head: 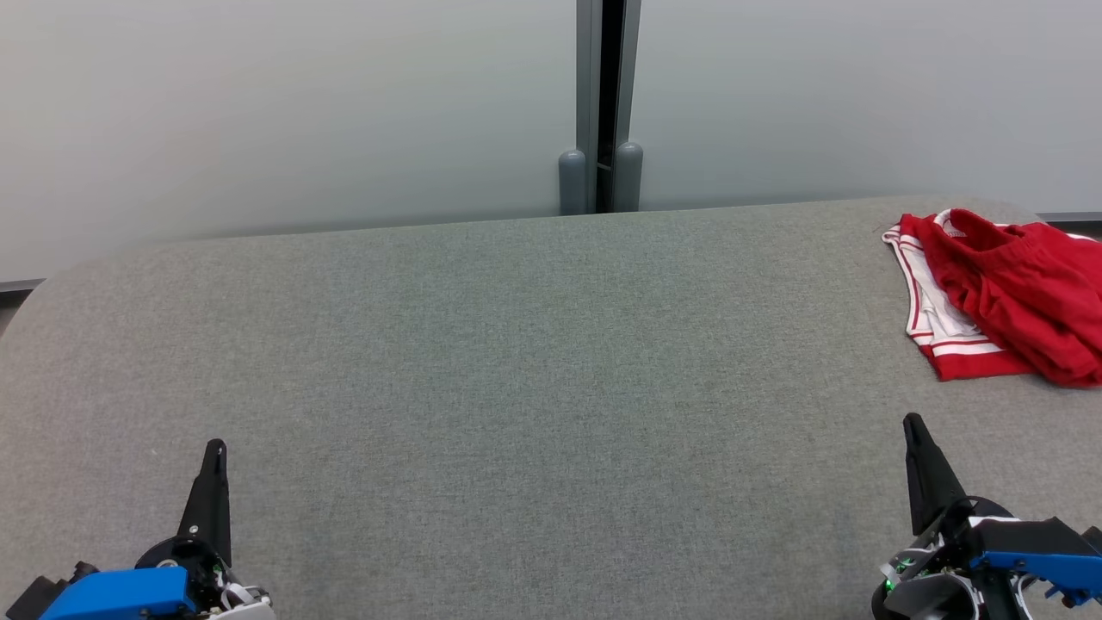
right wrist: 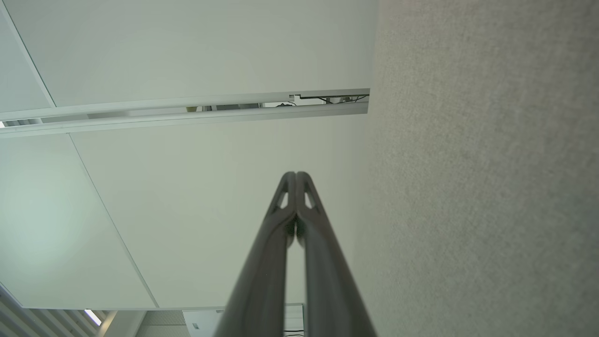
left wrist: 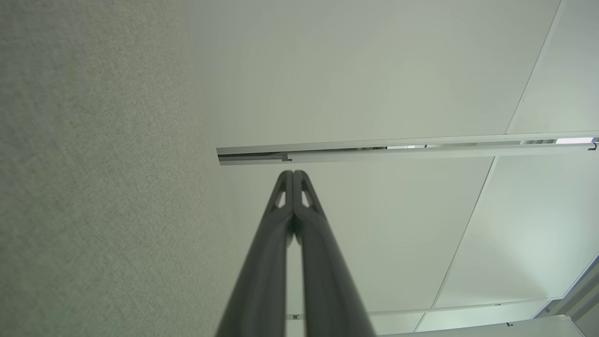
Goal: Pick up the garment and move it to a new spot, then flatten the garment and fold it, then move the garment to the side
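The garment (head: 1007,293) is a crumpled red piece with white trim, lying at the far right of the grey fabric table (head: 516,362), partly cut off by the head view's right edge. My left gripper (head: 215,449) rests at the lower left, shut and empty, far from the garment. At the lower right my right gripper (head: 911,424) is also shut and empty, a short way in front of the garment. In the left wrist view the left gripper (left wrist: 293,173) has its fingertips pressed together. The right gripper (right wrist: 295,174) looks the same in the right wrist view.
A pale wall with a dark vertical gap and two grey posts (head: 601,176) stands behind the table's far edge. The table's rounded corner (head: 52,284) is at the far left. Wide grey surface (left wrist: 93,187) lies between the two grippers.
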Tool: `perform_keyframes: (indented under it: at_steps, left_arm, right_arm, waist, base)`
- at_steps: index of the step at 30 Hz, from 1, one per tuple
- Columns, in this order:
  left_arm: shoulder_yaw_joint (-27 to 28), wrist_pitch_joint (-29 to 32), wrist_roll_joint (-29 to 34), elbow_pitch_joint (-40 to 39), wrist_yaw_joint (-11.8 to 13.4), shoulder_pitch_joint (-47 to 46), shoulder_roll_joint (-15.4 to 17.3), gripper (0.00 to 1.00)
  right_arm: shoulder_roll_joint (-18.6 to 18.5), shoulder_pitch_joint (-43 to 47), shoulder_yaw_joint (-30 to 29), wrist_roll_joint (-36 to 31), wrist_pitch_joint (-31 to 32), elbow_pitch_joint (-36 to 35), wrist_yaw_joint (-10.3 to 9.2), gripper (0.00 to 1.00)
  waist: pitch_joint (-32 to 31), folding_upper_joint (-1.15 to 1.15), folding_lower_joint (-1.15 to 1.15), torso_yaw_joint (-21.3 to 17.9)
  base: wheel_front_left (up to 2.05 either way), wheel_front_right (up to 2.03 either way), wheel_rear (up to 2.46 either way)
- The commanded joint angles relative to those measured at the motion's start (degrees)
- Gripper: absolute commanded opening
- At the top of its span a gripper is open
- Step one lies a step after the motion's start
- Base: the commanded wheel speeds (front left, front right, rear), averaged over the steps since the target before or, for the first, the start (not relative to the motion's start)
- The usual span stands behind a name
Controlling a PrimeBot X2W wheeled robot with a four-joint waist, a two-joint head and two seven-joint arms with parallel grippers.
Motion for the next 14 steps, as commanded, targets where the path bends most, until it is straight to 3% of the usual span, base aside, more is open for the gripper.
perform_keyframes:
  at_steps: [1,14]
  left_arm:
    - [0.2,0.3,-0.2,0.1,-0.4,-0.6,0.4,0.0]
    - [0.2,0.3,-0.2,0.1,-0.4,-0.6,0.4,0.0]
  right_arm:
    - [0.2,-0.6,-0.1,0.2,0.2,0.1,-0.02,0.0]
    - [0.2,-0.6,-0.1,0.2,0.1,0.1,-0.01,0.0]
  waist:
    - [0.0,0.0,0.0,0.0]
    - [0.0,0.0,0.0,0.0]
  base:
    - [0.0,0.0,0.0]
    - [0.0,0.0,0.0]
